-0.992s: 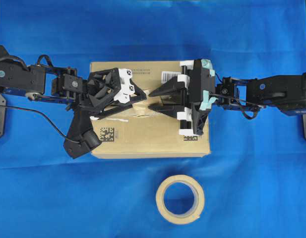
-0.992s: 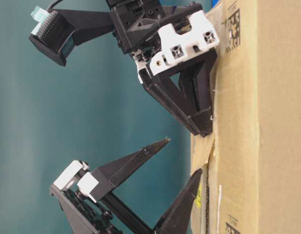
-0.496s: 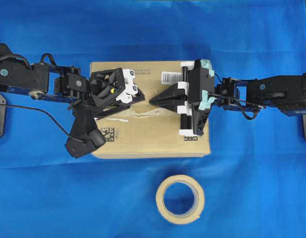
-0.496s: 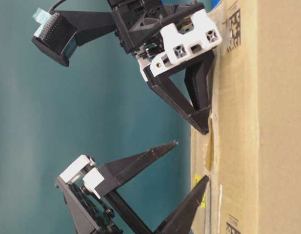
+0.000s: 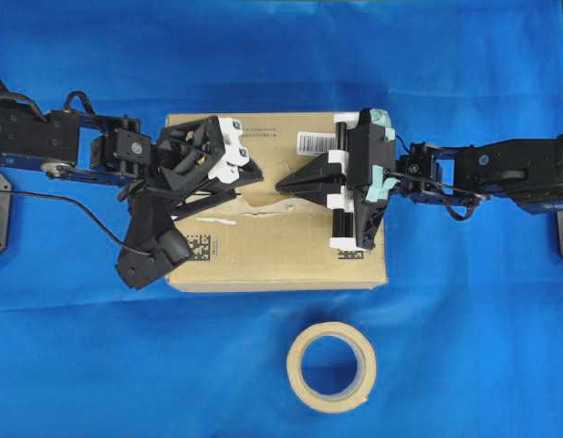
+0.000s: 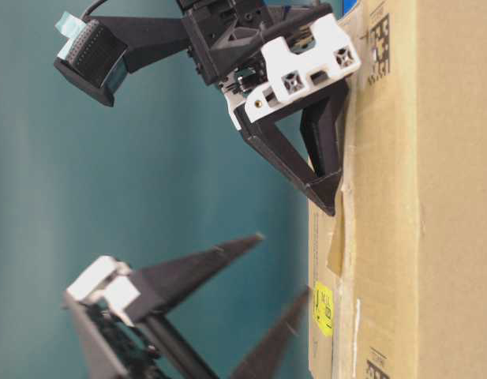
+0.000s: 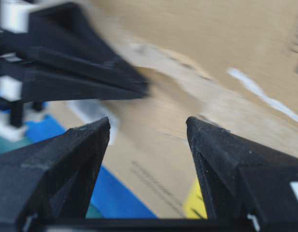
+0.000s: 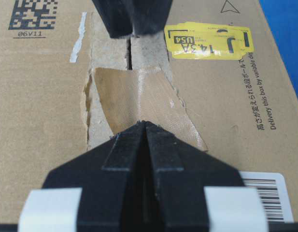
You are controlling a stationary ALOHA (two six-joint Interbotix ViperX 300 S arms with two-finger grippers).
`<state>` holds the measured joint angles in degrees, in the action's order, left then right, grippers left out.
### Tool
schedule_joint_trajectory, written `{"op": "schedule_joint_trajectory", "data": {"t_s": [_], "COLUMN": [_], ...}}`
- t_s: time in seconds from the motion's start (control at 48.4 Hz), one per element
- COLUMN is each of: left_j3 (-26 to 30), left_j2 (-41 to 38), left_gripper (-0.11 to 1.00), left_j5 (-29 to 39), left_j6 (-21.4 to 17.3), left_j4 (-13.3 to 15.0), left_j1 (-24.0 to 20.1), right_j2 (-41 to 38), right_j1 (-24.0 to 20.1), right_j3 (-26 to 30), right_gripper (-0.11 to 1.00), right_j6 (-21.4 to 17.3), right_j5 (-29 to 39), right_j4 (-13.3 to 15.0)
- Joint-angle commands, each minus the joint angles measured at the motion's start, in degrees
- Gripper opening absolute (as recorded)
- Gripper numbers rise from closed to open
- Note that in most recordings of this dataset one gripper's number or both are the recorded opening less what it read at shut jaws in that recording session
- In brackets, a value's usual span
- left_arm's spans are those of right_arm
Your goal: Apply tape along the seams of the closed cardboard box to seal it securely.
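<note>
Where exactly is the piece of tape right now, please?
In the right wrist view the tape lies on the cardboard box across the seam, just beyond the shut right hand.

Both arms are showing black segmented links with loose black cables, the left gripper (image 5: 254,178) and right gripper (image 5: 283,185) wearing tapered black fingers on white blocks, teal trim rightward.

Tape (image 8: 139,104) on cardboard box (image 5: 272,251) seams (image 8: 130,53); tape roll (image 5: 332,367) nearby.
</note>
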<state>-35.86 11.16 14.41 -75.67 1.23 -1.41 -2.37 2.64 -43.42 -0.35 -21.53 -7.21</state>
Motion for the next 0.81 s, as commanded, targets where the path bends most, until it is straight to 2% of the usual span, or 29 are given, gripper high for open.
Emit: {"op": "schedule_joint_trajectory", "data": {"t_s": [0.0,0.083,0.165,0.289,0.434,0.476,0.579,0.786], "left_j3": [0.00,-0.97,-1.85,-2.99,-3.69,-3.96,-5.01,-6.68], "left_j2": [1.67,2.11,2.20,1.49,0.79,0.53,-0.79,-4.92], "left_gripper": [0.60,0.56,0.49,0.31,0.05,0.01,0.00,0.00], "left_j5": [-4.31,-8.61,-12.92,-15.82,-16.08,-16.26,-17.67,-25.75], "left_j6": [3.34,9.67,17.58,31.90,46.85,49.83,54.49,57.39], "left_j4": [0.44,0.44,0.53,0.44,0.53,0.44,0.35,0.44], "left_j1": [-0.09,-0.09,-0.09,-0.09,-1.23,-1.67,-2.81,-4.48], "right_j2": [0.35,0.35,0.35,0.35,0.35,0.35,0.35,0.35], "right_j1": [0.18,0.18,0.18,0.18,0.26,0.35,0.44,0.44], "right_j3": [0.18,0.18,0.18,0.18,0.26,0.26,0.18,0.18], "right_gripper": [0.00,0.00,0.00,0.00,0.00,0.00,0.00,0.00], "right_j6": [0.00,0.00,0.00,0.00,0.00,0.00,0.09,0.18], "right_j5": [0.00,-0.09,-0.26,-0.44,-1.32,-1.58,-1.85,-1.67], "right_j4": [-0.26,-0.26,-0.26,-0.26,-0.26,-0.26,-0.26,-0.18]}}
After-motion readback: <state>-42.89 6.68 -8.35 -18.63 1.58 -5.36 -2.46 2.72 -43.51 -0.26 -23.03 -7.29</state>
